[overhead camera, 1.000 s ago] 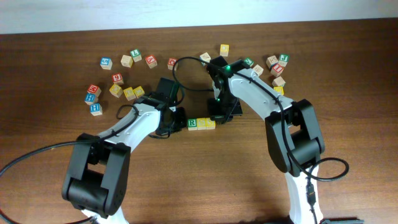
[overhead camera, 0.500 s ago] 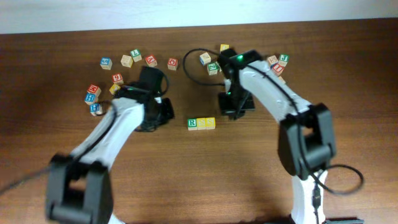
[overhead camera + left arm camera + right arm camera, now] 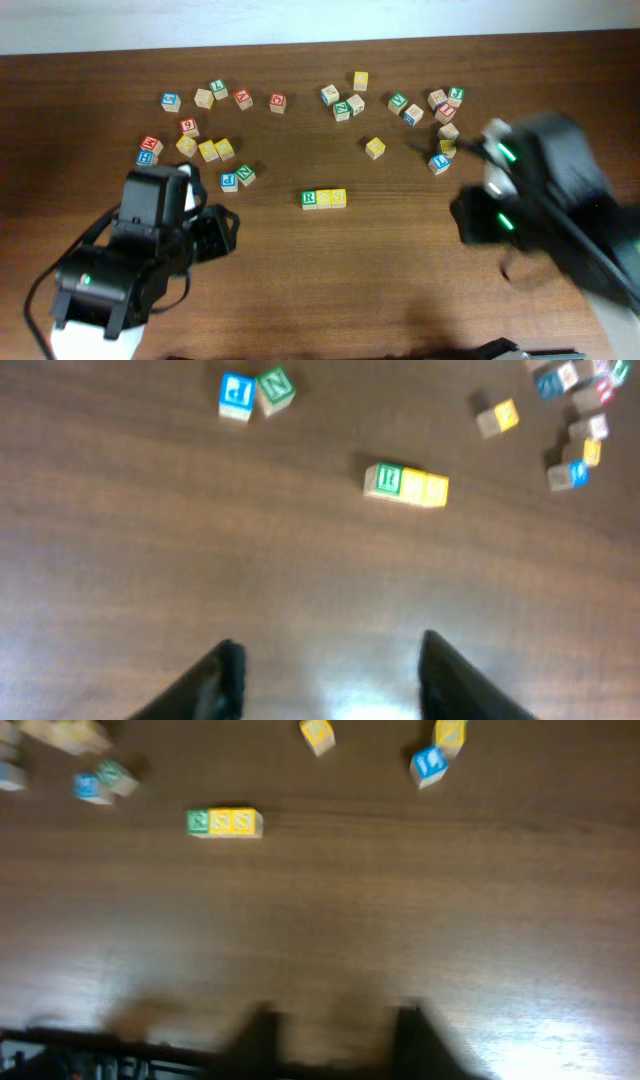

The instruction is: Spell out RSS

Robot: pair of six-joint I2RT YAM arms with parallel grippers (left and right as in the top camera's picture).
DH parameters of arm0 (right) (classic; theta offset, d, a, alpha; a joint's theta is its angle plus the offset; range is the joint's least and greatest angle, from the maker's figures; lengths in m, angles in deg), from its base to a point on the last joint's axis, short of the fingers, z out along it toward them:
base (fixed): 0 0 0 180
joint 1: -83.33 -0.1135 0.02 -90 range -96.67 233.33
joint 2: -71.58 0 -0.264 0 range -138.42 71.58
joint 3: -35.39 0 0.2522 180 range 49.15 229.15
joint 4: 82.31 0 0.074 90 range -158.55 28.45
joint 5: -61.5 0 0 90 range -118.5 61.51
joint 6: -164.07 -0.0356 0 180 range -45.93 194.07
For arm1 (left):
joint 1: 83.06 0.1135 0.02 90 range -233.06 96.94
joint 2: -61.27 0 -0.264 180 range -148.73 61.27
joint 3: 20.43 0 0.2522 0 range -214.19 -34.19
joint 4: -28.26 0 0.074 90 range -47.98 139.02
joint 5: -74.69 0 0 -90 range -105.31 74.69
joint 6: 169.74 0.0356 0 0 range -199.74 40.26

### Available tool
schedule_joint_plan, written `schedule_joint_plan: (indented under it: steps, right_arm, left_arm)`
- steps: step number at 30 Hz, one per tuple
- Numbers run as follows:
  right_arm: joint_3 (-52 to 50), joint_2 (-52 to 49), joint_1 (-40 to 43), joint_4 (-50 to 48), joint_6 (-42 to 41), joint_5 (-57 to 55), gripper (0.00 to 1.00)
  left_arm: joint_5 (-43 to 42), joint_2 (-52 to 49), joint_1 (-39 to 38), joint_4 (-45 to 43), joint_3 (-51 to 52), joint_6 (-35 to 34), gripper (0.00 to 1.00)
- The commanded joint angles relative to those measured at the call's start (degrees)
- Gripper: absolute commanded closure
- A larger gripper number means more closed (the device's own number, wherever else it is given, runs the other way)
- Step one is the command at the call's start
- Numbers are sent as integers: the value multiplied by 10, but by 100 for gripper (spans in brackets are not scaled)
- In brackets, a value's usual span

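A green cube with a white R [image 3: 309, 199] and two yellow cubes [image 3: 332, 198] lie touching in one straight row at the table's middle. The left wrist view shows the same row [image 3: 405, 484] far ahead, and it appears at the upper left of the right wrist view [image 3: 225, 822]. My left gripper [image 3: 330, 660] is open over bare wood, well to the row's near left [image 3: 220, 233]. On the row's right, my right gripper [image 3: 335, 1025] is open with nothing between its fingers; from overhead it is blurred [image 3: 468, 217].
Loose lettered cubes are scattered along the back. A cluster lies at the left [image 3: 185, 140], a blue and a green cube [image 3: 237, 178] sit left of the row, a lone yellow cube [image 3: 374, 147] lies behind it, and several more lie at the back right [image 3: 435, 105].
Both arms have pulled away from the row toward the near side, left arm to the left, right arm to the right. Both grippers have gone from shut to open.
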Motion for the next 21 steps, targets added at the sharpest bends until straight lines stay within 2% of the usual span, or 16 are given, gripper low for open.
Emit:
schedule_joint_plan:
  steps: [1,3,4,7,12,16,21]
  right_arm:
    - [-56,113,-2,4,-33,-12,26]
    - [-91,186,-2,0,-35,-12,6]
    - [-113,224,-2,-2,-35,-12,1]
    - [-148,290,-2,-9,-44,-10,1]
    - [-170,325,-2,-10,-63,-10,2]
    - [-172,325,-2,-4,-63,-10,2]
    - [-172,325,-2,18,-63,-6,2]
  left_arm:
    - [7,9,0,38,-6,3,23]
    - [7,8,0,58,-5,3,19]
    - [7,9,-1,61,-1,4,19]
    - [7,15,-15,58,14,4,18]
    - [4,60,-45,58,35,3,18]
    - [-8,187,-81,57,67,-22,18]
    - [-7,365,-84,57,114,-35,18]
